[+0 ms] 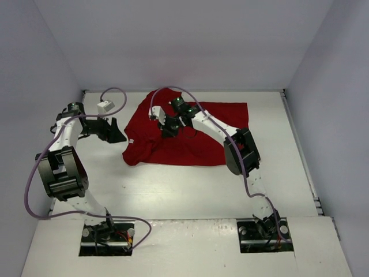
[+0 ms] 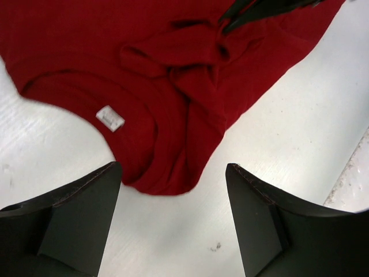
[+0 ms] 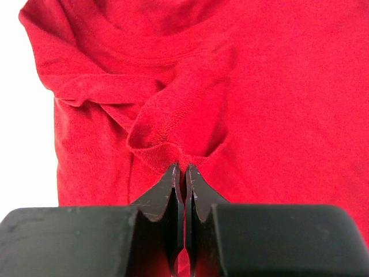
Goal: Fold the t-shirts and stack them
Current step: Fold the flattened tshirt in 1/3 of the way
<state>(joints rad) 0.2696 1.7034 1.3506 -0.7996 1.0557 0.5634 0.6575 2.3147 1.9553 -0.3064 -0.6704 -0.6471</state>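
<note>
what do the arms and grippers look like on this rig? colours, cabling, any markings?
The left arm and right arm have white link shells and bulky black joint housings. The left gripper and right gripper are black, with matte wedge-shaped fingers. A lilac-grey cable loops loosely along each arm; the left one carries a small white connector block. No markings legible.

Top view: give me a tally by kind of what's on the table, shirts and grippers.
t-shirt, dark red: 1
grippers: 2 (left gripper open, right gripper shut on the t-shirt)
Total: 3
</note>
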